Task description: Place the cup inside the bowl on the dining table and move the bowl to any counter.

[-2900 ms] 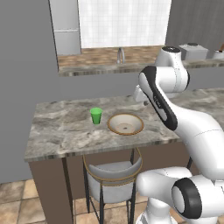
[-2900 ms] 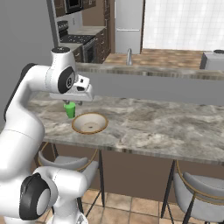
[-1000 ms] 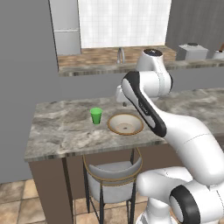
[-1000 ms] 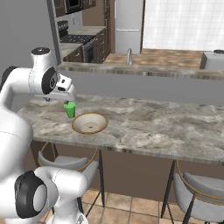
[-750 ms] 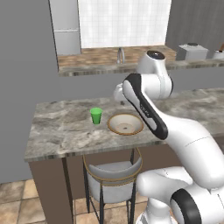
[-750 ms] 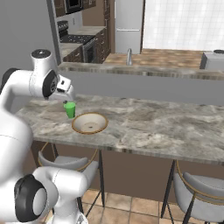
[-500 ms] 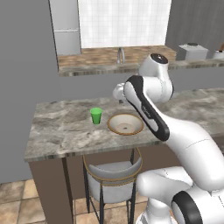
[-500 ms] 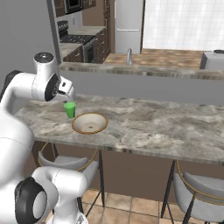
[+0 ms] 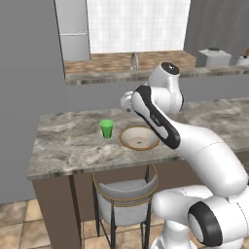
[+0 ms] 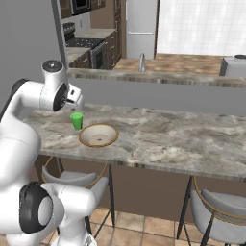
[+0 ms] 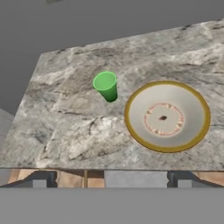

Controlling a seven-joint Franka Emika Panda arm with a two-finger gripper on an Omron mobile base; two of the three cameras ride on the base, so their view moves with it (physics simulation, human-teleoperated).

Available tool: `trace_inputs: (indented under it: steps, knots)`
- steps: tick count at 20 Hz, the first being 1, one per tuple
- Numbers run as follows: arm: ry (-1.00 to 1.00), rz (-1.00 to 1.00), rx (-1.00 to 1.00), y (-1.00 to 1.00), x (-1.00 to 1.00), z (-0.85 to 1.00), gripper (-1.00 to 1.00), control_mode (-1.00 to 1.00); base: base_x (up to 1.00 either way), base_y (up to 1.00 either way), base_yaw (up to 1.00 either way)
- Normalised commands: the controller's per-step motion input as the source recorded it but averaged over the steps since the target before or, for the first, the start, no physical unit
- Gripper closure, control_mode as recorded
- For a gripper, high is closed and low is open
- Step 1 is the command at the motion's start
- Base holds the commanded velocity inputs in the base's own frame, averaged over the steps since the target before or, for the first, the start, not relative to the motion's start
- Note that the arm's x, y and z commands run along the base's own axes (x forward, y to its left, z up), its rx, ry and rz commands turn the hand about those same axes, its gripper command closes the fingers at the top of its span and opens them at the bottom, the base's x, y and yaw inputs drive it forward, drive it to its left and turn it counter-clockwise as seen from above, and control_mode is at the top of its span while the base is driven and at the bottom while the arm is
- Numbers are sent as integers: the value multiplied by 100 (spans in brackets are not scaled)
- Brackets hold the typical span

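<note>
Left base view: the green cup (image 9: 106, 128) stands upright on the dining table (image 9: 63, 146), just beside the bowl (image 9: 139, 137) on that bowl's left and apart from it by a thin strip of marble. The bowl sits flat, its cream inside facing up with nothing in it. The white arm bends over the bowl's right side, and the hand end hangs above the bowl's far rim; the fingers themselves are hidden here behind the wrist. A grey stool (image 9: 125, 194) is tucked under the table edge below the bowl. Behind the table runs a counter (image 9: 107, 73) with a faucet (image 9: 133, 61) and a white tiled wall.

Right base view: the cup (image 10: 76, 120) stands on the marble beyond the bowl (image 10: 98, 135) and to its left, near but not touching. The arm's wrist hangs in the air above the cup, clear of it. A second stool (image 10: 222, 205) shows under the table far to the bowl's right.

Hand view: the gripper (image 11: 108, 180) looks down on the table with its jaws spread wide and nothing between them; both dark fingertips (image 11: 40, 180) sit at the lower edge. The cup (image 11: 106, 85) is upright to the left of the bowl (image 11: 166, 116), both well above the tips in this picture.
</note>
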Motion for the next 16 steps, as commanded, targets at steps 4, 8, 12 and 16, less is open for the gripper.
trace_inputs:
  steps: [4,8,12,16]
  knots:
    - [3,3,0,9,45,0,-100,-100,0,0,0]
    - [4,6,0,2,39,0,-100,-100,0,0,0]
    - [1,8,0,0,28,0,-100,-100,0,0,0]
    - [0,7,0,0,17,0,-100,-100,0,0,0]
